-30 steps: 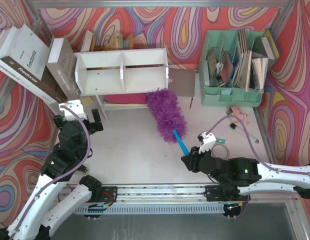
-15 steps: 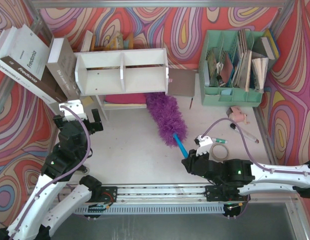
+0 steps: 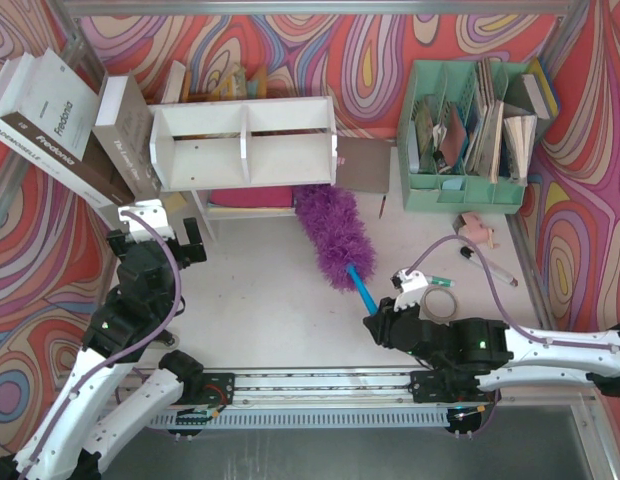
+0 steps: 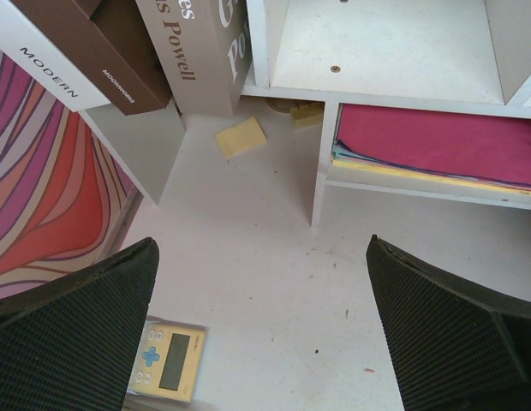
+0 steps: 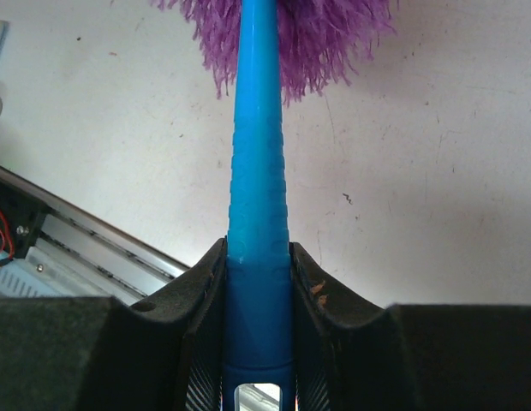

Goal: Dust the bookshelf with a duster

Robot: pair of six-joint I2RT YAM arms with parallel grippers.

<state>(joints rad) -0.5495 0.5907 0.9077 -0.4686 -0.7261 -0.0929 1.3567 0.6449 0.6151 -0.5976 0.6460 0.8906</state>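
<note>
The white two-tier bookshelf stands at the back left; its lower tier shows in the left wrist view as the bookshelf. The duster's purple head lies on the table, its tip at the shelf's lower right corner. Its blue handle runs back into my right gripper. In the right wrist view that gripper is shut on the handle, below the purple head. My left gripper hovers open in front of the shelf's left end, and the left wrist view shows the gripper holding nothing.
A mint-green organizer with papers stands back right. Books lean left of the shelf. A tape roll and pen lie by the right arm. A calculator and yellow note lie below the left gripper.
My right gripper has shifted slightly left and nearer with the duster, and the purple head has moved a little with it. The left arm has not moved.
</note>
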